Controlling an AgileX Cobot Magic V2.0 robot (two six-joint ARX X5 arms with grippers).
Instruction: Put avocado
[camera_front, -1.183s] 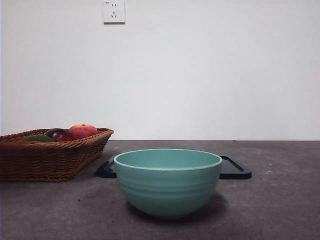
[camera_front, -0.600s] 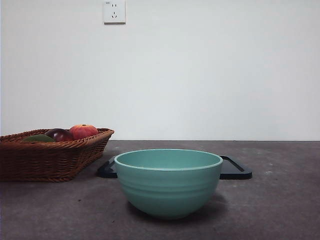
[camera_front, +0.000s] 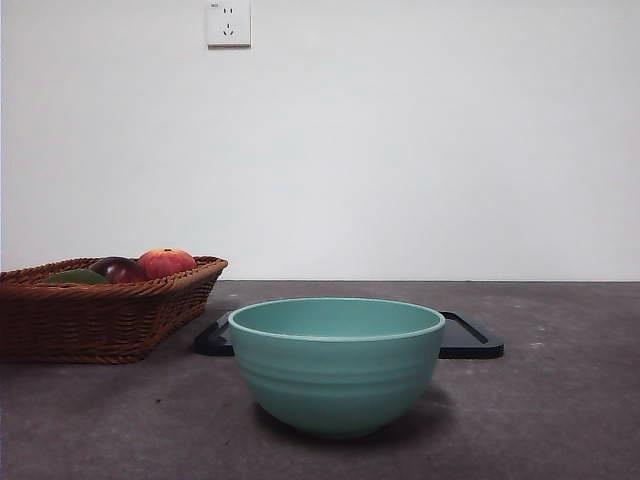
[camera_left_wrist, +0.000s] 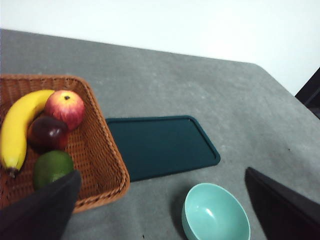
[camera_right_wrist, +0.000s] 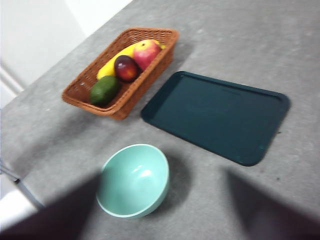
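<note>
Left hand spread wide high over table, still back from basket.

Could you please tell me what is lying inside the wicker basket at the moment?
The basket holds a banana, a red apple, a dark maroon fruit and the avocado. Anything beneath the fruit is hidden.

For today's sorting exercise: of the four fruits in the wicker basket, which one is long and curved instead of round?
The banana: yellow and elongated, lying along the basket edge, while the apple, dark maroon fruit and avocado are rounded.
</note>
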